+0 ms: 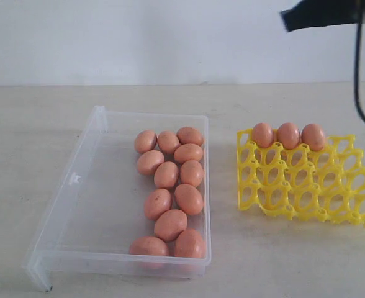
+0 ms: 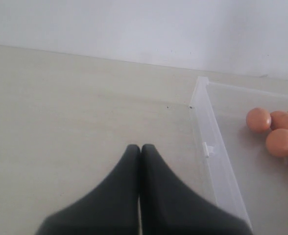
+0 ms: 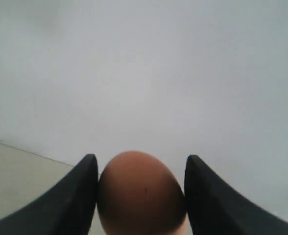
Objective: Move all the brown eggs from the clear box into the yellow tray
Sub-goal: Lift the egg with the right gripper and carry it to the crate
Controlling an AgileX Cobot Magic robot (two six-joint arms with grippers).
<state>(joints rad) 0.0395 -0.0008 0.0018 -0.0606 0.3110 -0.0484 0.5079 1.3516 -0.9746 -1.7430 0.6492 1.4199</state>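
R gripper (image 3: pixel 141 159) grips one brown egg (image 3: pixel 141 193) between its jaws, up in the air, wall (image 3: pixel 144 73) behind. L gripper (image 2: pixel 140 147): jaws pressed together, empty, over bare table (image 2: pixel 60 122) beside clear box (image 1: pixel 67 186). Box holds 12 eggs (image 1: pixel 166 174), right side. Yellow tray (image 1: pixel 306 192): 3 more, back row.

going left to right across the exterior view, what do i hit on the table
clear box, bare left side → twelve brown eggs in its right side → yellow tray carrying three more brown eggs
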